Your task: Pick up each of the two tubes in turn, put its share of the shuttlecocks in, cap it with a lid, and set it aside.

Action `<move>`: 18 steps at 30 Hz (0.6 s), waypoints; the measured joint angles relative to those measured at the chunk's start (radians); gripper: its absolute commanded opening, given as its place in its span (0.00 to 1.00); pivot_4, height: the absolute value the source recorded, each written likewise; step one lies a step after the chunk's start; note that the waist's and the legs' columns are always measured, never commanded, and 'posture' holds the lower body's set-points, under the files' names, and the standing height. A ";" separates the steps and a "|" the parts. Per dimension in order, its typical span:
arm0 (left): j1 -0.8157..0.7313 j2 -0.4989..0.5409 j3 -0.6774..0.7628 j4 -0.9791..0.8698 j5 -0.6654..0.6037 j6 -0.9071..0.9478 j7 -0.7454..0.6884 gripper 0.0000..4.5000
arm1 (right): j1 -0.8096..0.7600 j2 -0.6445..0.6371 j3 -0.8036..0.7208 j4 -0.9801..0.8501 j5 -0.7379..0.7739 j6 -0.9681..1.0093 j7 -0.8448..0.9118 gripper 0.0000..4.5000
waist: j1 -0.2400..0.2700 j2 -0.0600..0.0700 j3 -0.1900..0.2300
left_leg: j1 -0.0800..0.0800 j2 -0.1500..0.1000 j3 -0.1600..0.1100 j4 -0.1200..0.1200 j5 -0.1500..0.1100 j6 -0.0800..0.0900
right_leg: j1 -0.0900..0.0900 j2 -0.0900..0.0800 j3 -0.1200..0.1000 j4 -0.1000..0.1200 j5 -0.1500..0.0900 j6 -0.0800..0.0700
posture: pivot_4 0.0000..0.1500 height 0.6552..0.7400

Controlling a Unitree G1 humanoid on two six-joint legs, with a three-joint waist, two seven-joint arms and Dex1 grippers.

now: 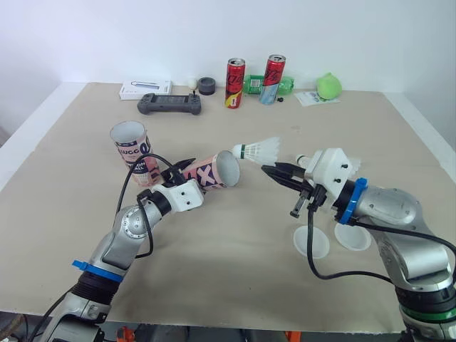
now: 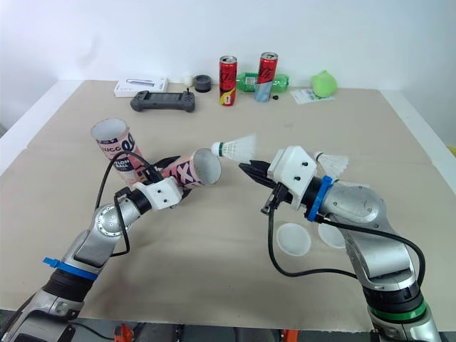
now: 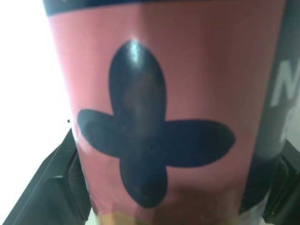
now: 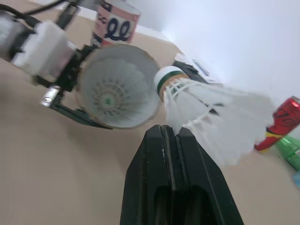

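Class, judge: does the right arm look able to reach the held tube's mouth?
Likely yes: the held tube opens toward the right pincer, whose shuttlecock hangs just beside its mouth; nothing stands between.

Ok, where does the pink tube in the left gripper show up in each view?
Left eye view: pink tube centre-left, tilted, mouth toward the shuttlecock.
Right eye view: left of centre, same pose.
Left wrist view: close up, black four-petal mark facing the camera.
Right wrist view: open mouth facing the camera, beside the shuttlecock's cork.
Shared landmark: the standing tube close beside it.
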 measured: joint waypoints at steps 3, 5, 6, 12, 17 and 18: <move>-0.001 0.000 0.000 0.001 0.000 0.000 0.000 0.88 | 0.005 -0.003 0.000 -0.022 0.013 0.015 0.002 0.02 | 0.000 0.000 0.000 | 0.000 0.000 0.000 0.000 0.000 0.000 | 0.000 0.000 0.000 0.000 0.000 0.000 | 1.00 1.00; -0.002 0.000 0.000 0.005 -0.001 0.000 0.000 0.88 | 0.005 -0.020 0.010 -0.032 0.004 0.020 0.007 0.02 | 0.000 0.000 0.000 | 0.000 0.000 0.000 0.000 0.000 0.000 | 0.000 0.000 0.000 0.000 0.000 0.000 | 1.00 1.00; -0.003 -0.002 0.000 0.007 -0.001 0.000 0.000 0.88 | 0.005 -0.021 0.017 -0.034 0.001 0.020 0.009 0.02 | 0.000 0.000 0.000 | 0.000 0.000 0.000 0.000 0.000 0.000 | 0.000 0.000 0.000 0.000 0.000 0.000 | 1.00 1.00; -0.017 -0.012 -0.006 0.020 -0.002 -0.005 -0.002 0.88 | -0.075 0.008 0.159 -0.011 -0.078 0.009 0.018 0.32 | -0.002 0.000 0.000 | 0.001 0.000 0.001 0.000 0.000 0.000 | 0.000 0.000 0.000 0.000 0.001 0.000 | 1.00 1.00; -0.023 -0.017 -0.012 0.031 -0.002 -0.009 -0.002 0.88 | -0.172 0.028 0.183 0.011 -0.016 0.059 0.062 0.73 | 0.000 0.000 0.000 | -0.001 0.000 0.000 0.001 0.000 0.000 | 0.000 0.000 0.000 0.000 0.000 0.000 | 1.00 1.00; -0.023 -0.017 -0.013 0.031 -0.002 -0.009 -0.002 0.88 | -0.204 0.015 0.158 0.021 0.021 0.086 0.083 0.69 | 0.000 0.000 0.000 | -0.001 -0.001 0.000 0.001 0.000 0.000 | 0.000 -0.001 0.000 0.000 0.001 -0.001 | 1.00 1.00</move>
